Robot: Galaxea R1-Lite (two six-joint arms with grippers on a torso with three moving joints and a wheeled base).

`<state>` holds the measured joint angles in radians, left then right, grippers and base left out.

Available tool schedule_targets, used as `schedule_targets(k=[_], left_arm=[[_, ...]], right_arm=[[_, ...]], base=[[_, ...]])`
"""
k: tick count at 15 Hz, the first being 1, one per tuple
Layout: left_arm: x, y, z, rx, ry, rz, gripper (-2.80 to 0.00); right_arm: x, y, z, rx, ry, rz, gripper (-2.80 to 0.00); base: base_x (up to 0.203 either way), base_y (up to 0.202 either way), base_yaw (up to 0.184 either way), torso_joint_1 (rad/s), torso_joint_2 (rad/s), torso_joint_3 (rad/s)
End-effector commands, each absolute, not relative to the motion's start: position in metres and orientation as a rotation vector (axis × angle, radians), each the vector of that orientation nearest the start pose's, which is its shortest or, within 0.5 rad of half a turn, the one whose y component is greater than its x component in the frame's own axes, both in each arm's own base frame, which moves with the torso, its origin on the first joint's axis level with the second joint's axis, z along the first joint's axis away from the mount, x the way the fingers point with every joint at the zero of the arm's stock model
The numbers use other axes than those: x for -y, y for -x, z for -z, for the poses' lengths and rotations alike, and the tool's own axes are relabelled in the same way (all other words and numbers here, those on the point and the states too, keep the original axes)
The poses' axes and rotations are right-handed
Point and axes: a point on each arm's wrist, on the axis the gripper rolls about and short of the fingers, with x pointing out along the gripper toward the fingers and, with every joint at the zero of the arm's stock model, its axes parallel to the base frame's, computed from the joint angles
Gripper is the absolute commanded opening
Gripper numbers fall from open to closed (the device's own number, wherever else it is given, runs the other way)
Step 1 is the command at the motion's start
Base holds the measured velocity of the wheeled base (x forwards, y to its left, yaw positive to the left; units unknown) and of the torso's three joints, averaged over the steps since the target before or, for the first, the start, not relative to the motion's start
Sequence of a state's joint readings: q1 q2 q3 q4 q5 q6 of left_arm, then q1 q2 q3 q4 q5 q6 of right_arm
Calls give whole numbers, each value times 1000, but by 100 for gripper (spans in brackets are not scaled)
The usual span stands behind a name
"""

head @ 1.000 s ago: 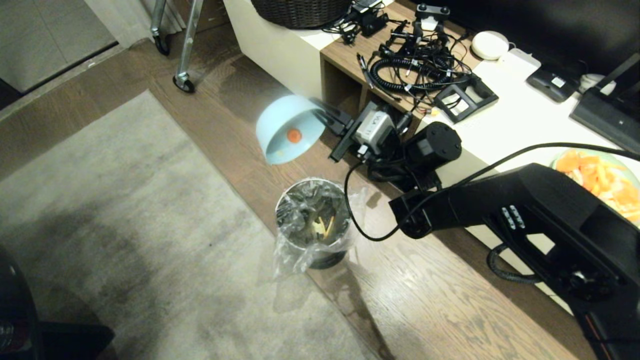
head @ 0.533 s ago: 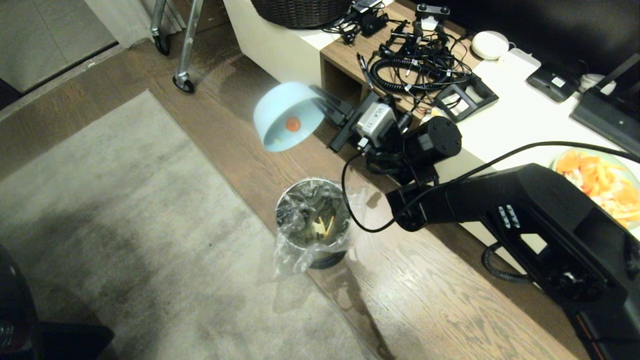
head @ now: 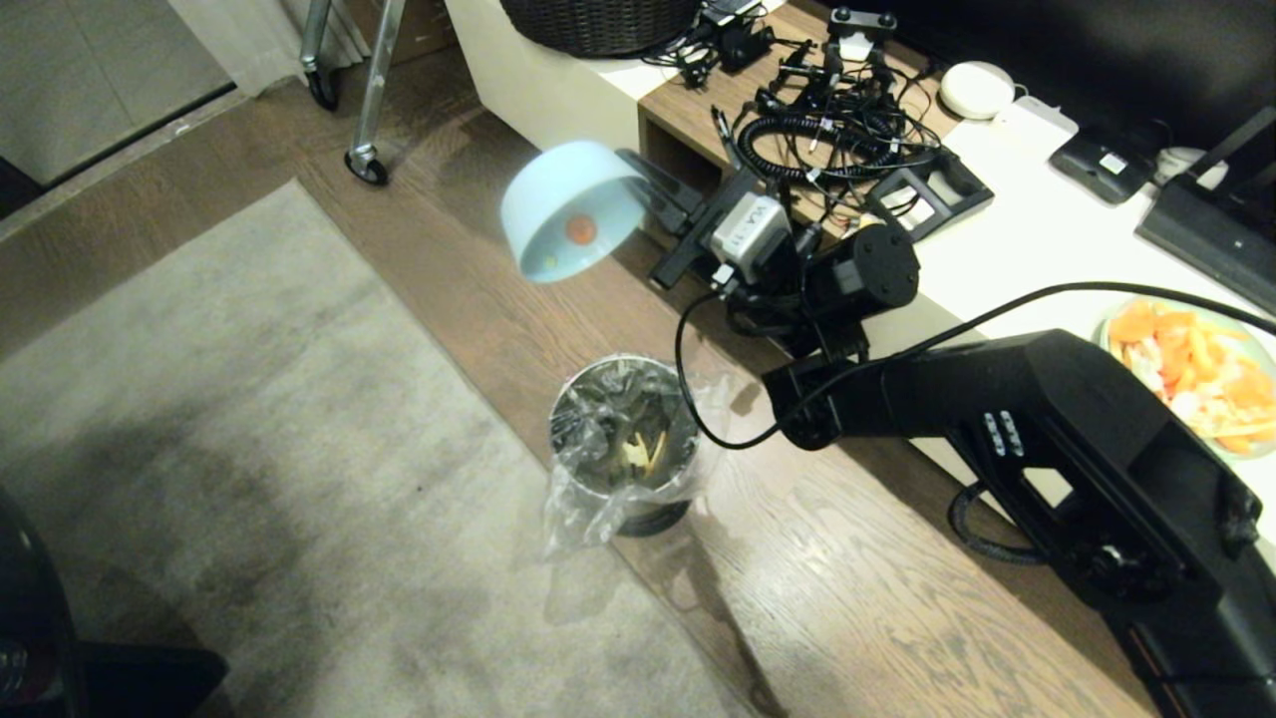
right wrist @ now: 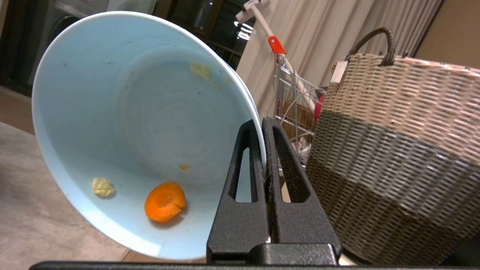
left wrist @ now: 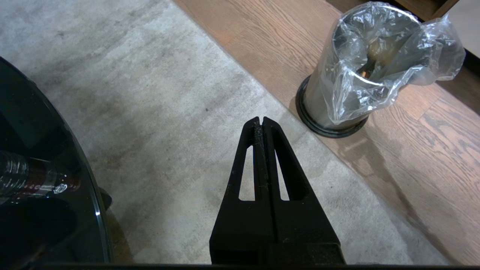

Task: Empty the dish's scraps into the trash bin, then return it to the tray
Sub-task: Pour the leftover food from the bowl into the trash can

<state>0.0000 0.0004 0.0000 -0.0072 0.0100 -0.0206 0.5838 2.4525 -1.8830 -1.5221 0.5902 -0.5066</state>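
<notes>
1. Pale blue and tipped on its side, the dish (head: 570, 211) hangs in the air above the wood floor (head: 847, 598), held at its rim by the right gripper (head: 643, 194), whose fingers are pinched tight on the edge.
2. Steel under a crinkly clear liner, the trash bin (head: 626, 444) stands on the floor at the edge of the grey rug (head: 249, 449), nearer the robot than the dish and well apart from it; thin orange and pale scraps (head: 643, 451) lie at its bottom in the head view.
3. The right wrist and head views look into the dish (right wrist: 142, 131): an orange carrot slice (right wrist: 165, 201), a pale yellowish bit (right wrist: 102, 186) and a few small smears cling to the inside. The gripper (right wrist: 261, 125) has one finger inside the rim and one outside.
4. The right wrist view shows the two-tone woven basket (right wrist: 397, 157) just beside the dish and a wire cart (right wrist: 296, 101) before curtains.
5. The left wrist view alone shows the left gripper (left wrist: 261, 122), fingers pressed together and holding nothing, hanging over the rug with the bin (left wrist: 348, 86) off to one side.
6. The head view alone takes in the white counter (head: 1037, 239), its tangle of black cables (head: 827, 140) and a plate of orange fruit (head: 1196, 374). The tray is in none of the views.
</notes>
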Motion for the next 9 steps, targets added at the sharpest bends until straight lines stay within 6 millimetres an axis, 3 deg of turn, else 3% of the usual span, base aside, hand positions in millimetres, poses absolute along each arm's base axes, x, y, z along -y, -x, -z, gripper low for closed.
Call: schedule_targets(k=[1, 9], left_arm=[[0, 23, -76, 8, 22, -11, -280], [0, 23, -76, 8, 22, -11, -280]], right_arm=[[-272, -388, -243, 1312, 413, -777, -280], [-276, -381, -254, 1360, 404, -766, -280]], base=[[0, 0, 0, 0, 0, 0], [0, 0, 0, 0, 0, 0]])
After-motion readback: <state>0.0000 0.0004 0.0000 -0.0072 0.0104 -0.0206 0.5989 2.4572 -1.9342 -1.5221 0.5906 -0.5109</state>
